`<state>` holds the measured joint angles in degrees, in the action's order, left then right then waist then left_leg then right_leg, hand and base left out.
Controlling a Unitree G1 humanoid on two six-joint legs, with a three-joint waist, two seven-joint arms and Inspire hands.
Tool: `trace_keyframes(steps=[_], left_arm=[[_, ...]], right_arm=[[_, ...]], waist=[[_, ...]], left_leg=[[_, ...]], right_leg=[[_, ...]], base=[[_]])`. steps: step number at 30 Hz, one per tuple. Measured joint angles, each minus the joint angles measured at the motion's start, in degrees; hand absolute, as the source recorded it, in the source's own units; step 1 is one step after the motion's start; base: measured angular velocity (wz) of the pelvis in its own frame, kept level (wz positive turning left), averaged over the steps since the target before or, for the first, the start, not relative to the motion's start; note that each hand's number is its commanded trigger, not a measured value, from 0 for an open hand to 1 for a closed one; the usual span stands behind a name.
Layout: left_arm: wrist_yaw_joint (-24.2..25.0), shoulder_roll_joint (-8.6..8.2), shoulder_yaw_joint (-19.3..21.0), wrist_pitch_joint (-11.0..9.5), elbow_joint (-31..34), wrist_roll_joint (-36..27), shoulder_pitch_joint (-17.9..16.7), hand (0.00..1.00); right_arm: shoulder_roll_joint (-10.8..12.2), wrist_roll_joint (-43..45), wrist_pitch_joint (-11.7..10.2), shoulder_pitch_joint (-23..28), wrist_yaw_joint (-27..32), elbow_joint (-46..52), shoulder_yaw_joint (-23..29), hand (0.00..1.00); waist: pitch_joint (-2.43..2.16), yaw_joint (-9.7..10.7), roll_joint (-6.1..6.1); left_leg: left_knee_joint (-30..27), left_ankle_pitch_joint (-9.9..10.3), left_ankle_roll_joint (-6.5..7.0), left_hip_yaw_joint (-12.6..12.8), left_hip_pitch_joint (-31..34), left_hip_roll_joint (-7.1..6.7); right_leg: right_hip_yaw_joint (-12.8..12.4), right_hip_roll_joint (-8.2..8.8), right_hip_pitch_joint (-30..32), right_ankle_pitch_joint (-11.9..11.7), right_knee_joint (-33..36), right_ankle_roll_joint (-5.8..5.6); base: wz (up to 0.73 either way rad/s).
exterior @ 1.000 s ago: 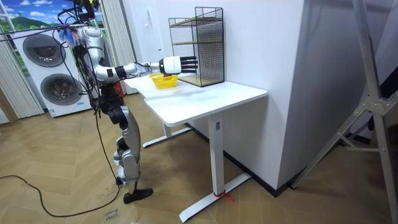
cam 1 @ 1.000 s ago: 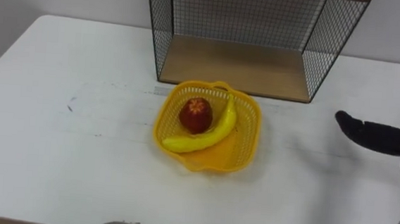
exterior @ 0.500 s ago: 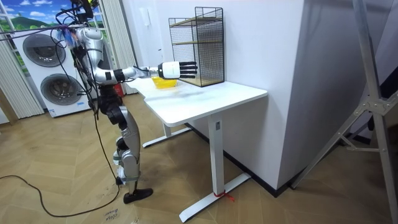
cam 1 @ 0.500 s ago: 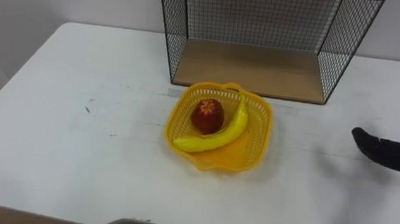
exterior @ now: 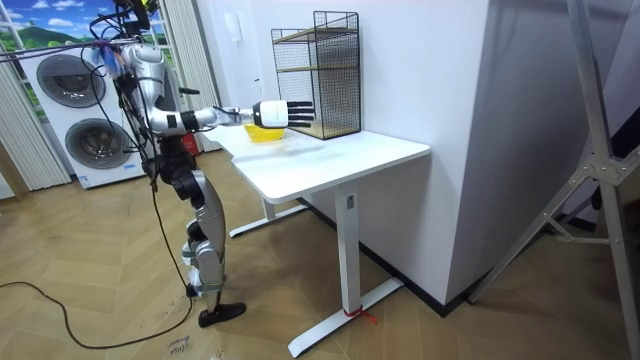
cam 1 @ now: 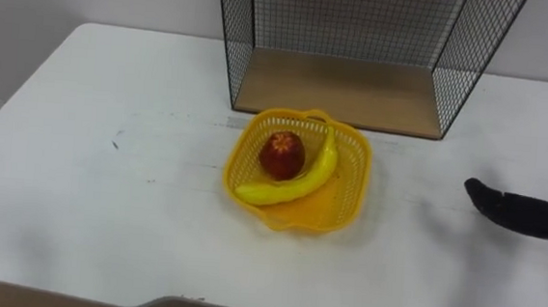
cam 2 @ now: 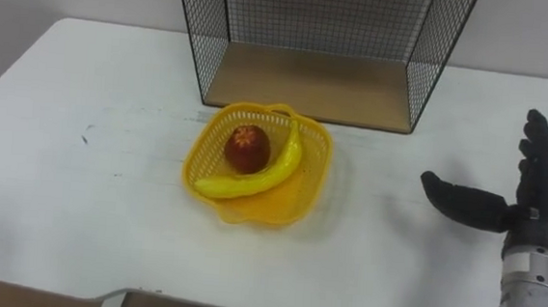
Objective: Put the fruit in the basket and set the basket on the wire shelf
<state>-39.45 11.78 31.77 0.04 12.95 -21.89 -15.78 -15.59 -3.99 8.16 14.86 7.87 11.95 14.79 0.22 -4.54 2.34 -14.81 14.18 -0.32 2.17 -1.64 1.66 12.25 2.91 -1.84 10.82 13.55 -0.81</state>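
A yellow plastic basket (cam 1: 347, 192) (cam 2: 308, 180) (exterior: 262, 132) sits on the white table just in front of the wire shelf (cam 1: 346, 86) (cam 2: 308, 83) (exterior: 318, 75). In it lie a red apple (cam 1: 282, 155) (cam 2: 246, 148) and a yellow banana (cam 1: 291, 182) (cam 2: 253, 176), the banana curving round the apple. My right hand (cam 1: 531, 212) (cam 2: 516, 214) (exterior: 275, 112) hovers open above the table to the right of the basket, thumb pointing toward it, holding nothing.
The shelf has black mesh sides and a wooden bottom board, with an upper level in the room view. The white table (cam 1: 97, 190) (exterior: 330, 160) stands against a wall. I stand at its long front side, washing machines (exterior: 85, 125) behind me.
The camera has shifted slightly. My right hand has stayed open to the right of the basket and shows a little more at the frame's edge than half a second ago.
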Motion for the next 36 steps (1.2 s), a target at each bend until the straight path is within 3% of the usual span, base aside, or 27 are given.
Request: trace_keyframes(steps=[4, 13, 21, 29, 36], left_arm=[[8.14, 0.0, -7.02, 0.04, 0.21, -0.05, 0.09, 0.0], [21.22, -0.01, -15.05, 0.05, 0.15, -3.59, 1.23, 0.0], [34.51, -1.98, -19.21, 2.07, 0.1, -3.92, 1.86, 0.0], [41.22, -2.23, -21.63, 2.52, -0.47, -6.65, 1.89, 0.0], [43.58, -2.4, -25.82, 2.93, -4.53, -6.8, 2.5, 0.0]], right_arm=[[0.09, -0.03, -0.02, -0.03, -1.41, -0.59, -3.16, 0.0], [1.22, -0.14, -0.11, -1.42, -2.65, -2.27, -5.6, 0.0], [2.97, 1.08, -0.81, -4.1, -5.89, -2.23, -6.75, 0.0], [4.92, -0.31, -1.16, -4.75, -7.87, -2.23, -7.18, 0.0], [5.94, -9.27, -1.28, -4.81, -8.44, -2.27, -10.39, 0.0]], waist=[[0.08, 0.97, -0.09], [0.65, 2.23, -1.14], [0.46, 3.0, -1.15], [0.36, 3.32, -1.0], [0.23, 3.61, -1.34]], left_leg=[[0.02, 0.0, 0.02, 0.13, 0.02, 0.01], [0.02, -0.02, 0.04, 0.92, 0.16, -0.01], [-0.55, -0.02, 0.05, 1.88, 1.28, 0.14], [-0.57, -0.03, 0.05, 2.95, 0.41, 0.34], [-0.94, -0.08, 0.11, 3.88, 1.16, 0.52]], right_leg=[[-0.18, -0.02, 0.22, 0.0, 0.06, 0.0], [-1.2, -0.02, 0.99, -0.01, 0.31, -0.03], [-1.87, -0.02, 2.86, -0.01, 1.36, -0.02], [-2.54, -0.04, 2.85, 0.0, 2.42, 0.0], [-3.57, -0.15, 4.28, 0.08, 3.37, 0.26]], base=[[-0.02], [-0.07], [-0.04], [-0.06], [-0.06]])
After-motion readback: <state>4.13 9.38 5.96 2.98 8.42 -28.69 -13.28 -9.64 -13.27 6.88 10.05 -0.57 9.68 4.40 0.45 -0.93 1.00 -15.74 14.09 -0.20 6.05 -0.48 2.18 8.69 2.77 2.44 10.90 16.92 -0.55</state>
